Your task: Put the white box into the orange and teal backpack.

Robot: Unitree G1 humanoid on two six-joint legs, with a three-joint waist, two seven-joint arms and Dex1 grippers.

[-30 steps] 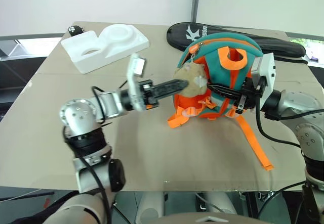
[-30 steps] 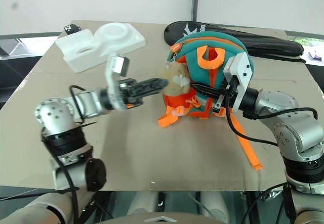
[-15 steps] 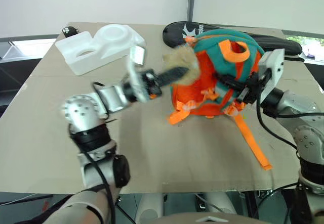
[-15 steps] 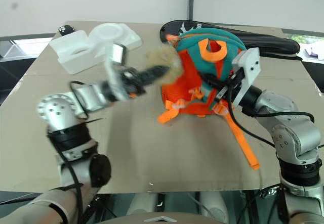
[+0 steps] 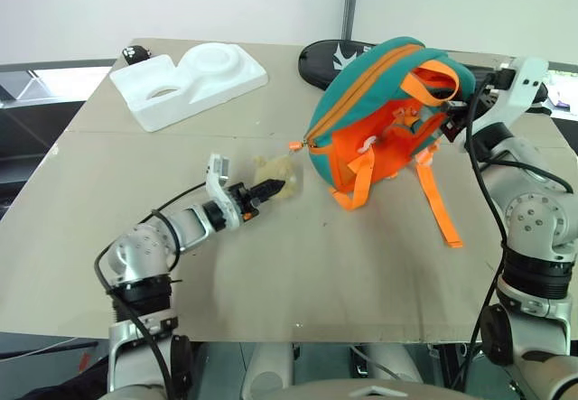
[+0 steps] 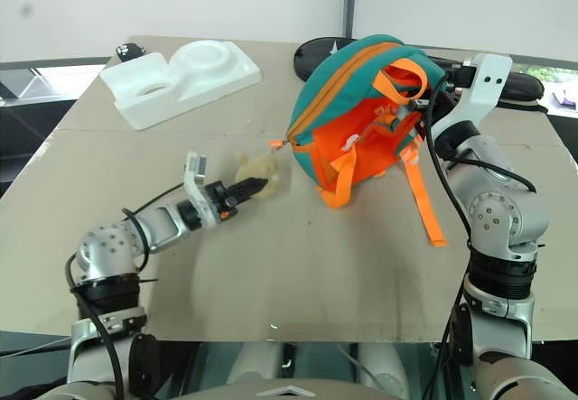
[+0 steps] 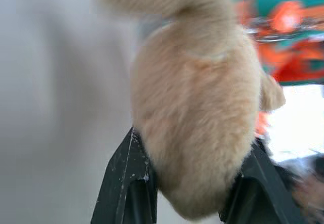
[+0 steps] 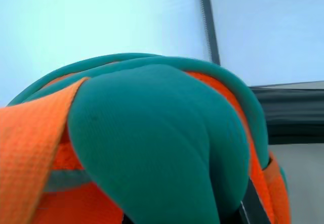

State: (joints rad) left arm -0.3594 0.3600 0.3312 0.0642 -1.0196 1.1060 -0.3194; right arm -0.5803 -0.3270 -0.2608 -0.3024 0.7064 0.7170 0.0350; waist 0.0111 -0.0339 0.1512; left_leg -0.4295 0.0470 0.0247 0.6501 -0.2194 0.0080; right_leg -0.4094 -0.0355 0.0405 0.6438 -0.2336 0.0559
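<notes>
The orange and teal backpack (image 5: 379, 111) hangs tilted above the table's right half, its zipper band facing up-left and its orange straps dangling. My right gripper (image 5: 459, 107) is shut on its teal top, whose fabric (image 8: 152, 148) bulges right in front of the right wrist camera. The tan teddy-bear charm (image 5: 275, 183) lies low over the table left of the backpack. My left gripper (image 5: 267, 188) is shut on it, and the black fingers (image 7: 126, 183) flank the fur (image 7: 197, 133). The white box is at the back left of the table.
The bulky white box with round hollows sits at the back left. A long black racket bag (image 5: 336, 55) lies behind the backpack. One orange strap (image 5: 435, 203) trails onto the cardboard-coloured table (image 5: 316, 283).
The right gripper has raised and tipped the backpack toward the back right. The left gripper has dropped to the table and closed on the teddy-bear charm.
</notes>
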